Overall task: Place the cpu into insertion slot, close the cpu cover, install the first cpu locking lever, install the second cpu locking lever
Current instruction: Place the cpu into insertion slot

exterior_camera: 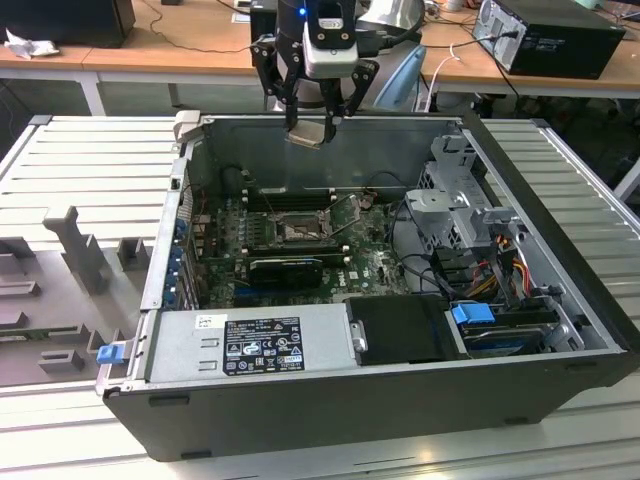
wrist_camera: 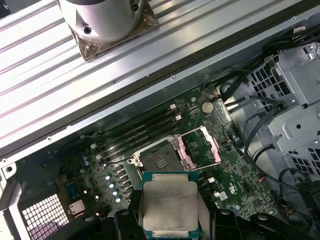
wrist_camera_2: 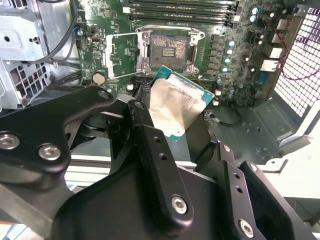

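Note:
My gripper hangs above the back wall of the open computer case, shut on the cpu, a small square chip with a silvery top. In both wrist views the cpu sits flat between the black fingers, well above the green motherboard. The insertion slot lies bare, its dark contact field showing. Beside it, the cpu cover is swung open on its hinge.
Long black memory slots run beside the socket. A power supply fills the case's near side, a drive cage with cables the exterior view's right. A black card stands near the socket. A grey foam tray lies outside the case.

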You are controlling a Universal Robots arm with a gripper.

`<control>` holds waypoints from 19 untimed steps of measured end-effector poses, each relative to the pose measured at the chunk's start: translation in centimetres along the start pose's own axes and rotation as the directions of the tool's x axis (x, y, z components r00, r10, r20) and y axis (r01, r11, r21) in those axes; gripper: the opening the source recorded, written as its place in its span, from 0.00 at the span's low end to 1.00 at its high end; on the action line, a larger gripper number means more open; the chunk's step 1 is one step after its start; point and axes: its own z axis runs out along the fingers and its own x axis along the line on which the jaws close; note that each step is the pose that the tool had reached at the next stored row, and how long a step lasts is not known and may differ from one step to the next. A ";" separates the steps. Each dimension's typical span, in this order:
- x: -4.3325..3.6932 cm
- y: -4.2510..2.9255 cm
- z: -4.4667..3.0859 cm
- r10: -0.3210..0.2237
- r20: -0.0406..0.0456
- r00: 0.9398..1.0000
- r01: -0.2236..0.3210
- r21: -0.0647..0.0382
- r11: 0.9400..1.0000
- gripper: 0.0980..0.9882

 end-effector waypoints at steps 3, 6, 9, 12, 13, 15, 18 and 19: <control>0.00 0.00 0.00 0.010 0.001 1.000 -0.010 0.000 1.000 0.48; 0.00 0.00 0.00 0.019 0.002 1.000 -0.019 0.000 1.000 0.48; 0.00 0.00 0.00 0.032 0.003 0.999 -0.032 -0.001 0.999 0.48; 0.00 0.00 0.00 0.053 0.005 0.999 -0.053 -0.001 0.999 0.48; 0.00 0.00 0.00 0.075 0.007 0.997 -0.075 -0.002 0.997 0.48; 0.00 0.00 0.02 0.121 0.011 0.993 -0.121 -0.003 0.993 0.48; 0.00 0.00 0.03 0.149 0.013 0.989 -0.149 -0.004 0.989 0.48; 0.00 0.00 0.03 0.156 0.014 0.988 -0.156 -0.004 0.988 0.48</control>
